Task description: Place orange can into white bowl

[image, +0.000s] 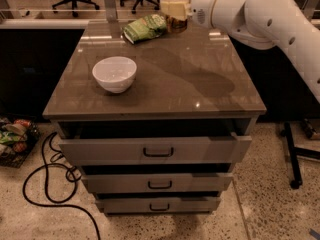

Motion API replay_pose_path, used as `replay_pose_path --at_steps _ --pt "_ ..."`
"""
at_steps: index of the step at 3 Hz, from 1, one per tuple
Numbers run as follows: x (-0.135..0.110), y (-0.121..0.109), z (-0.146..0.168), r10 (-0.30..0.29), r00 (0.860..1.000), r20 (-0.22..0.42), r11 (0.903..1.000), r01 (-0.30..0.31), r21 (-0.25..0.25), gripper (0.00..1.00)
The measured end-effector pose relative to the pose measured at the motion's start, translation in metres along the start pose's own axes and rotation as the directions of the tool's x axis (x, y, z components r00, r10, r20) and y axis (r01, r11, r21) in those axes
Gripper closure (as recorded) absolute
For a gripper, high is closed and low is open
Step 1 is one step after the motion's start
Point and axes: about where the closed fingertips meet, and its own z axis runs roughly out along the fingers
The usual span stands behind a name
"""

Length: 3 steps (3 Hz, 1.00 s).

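Gripper (174,11) at far edge of the brown cabinet top (200,79), a bit right of centre, jaws closed on the upper part of the orange can (176,25). Can upright, base either just over the surface or on it, cannot tell which. Green snack bag (145,28) lies just left of the can, near but apart. White bowl (114,74) sits upright on the left half of the top, toward the front, well apart from can and gripper. White arm (270,19) reaches in from the right. Top drawer (158,150) pulled slightly out, two more drawers below it. Black cable (47,184) on the speckled floor at left
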Motion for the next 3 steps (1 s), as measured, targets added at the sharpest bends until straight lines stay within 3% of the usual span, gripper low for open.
replay_pose_path --at_steps 1,2,3 --pt "0.000 0.054 0.003 0.002 1.000 -0.008 0.9927 -0.003 -0.121 1.00" --pt "0.000 0.090 0.010 0.017 1.000 -0.011 0.9704 -0.019 -0.241 1.00" --pt "-0.001 0.119 0.025 0.075 0.997 -0.016 0.9254 -0.075 -0.371 1.00"
